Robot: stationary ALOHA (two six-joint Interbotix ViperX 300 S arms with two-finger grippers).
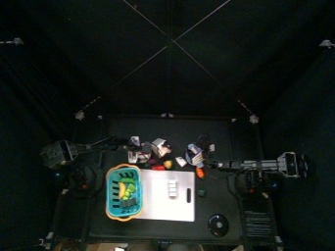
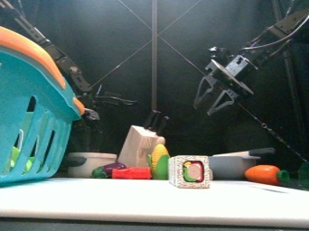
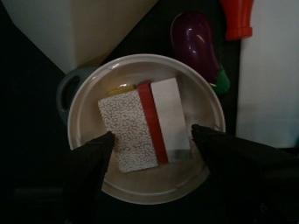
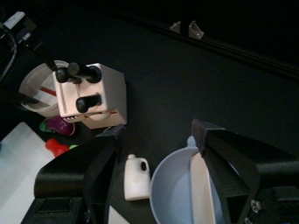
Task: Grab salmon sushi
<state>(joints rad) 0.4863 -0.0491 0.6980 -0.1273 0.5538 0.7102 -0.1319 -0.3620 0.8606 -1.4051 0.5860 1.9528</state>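
The toy carrot [image 2: 262, 174] is a small orange piece lying on the table at the right, seen from above as an orange speck [image 1: 201, 174] beside the white board. High above and behind it hangs my right gripper [image 2: 215, 106], jaws open and empty; its own view shows the same open right gripper [image 4: 158, 166]. My left gripper [image 3: 155, 136] is open over a white bowl [image 3: 193, 179] at the table's left. The bowl holds a speckled carton with a red stripe [image 3: 138, 122]. Neither gripper touches the sushi.
A teal basket with an orange rim [image 2: 31, 117] fills the front left. A white board [image 1: 170, 193] lies mid-table. A white sushi roll piece [image 2: 190, 171] stands in front. A purple eggplant [image 3: 197, 44] and a red toy [image 3: 237, 17] lie near the bowl. A pale blue bowl [image 4: 176, 188] and a small white bottle [image 4: 138, 175] sit under the right arm.
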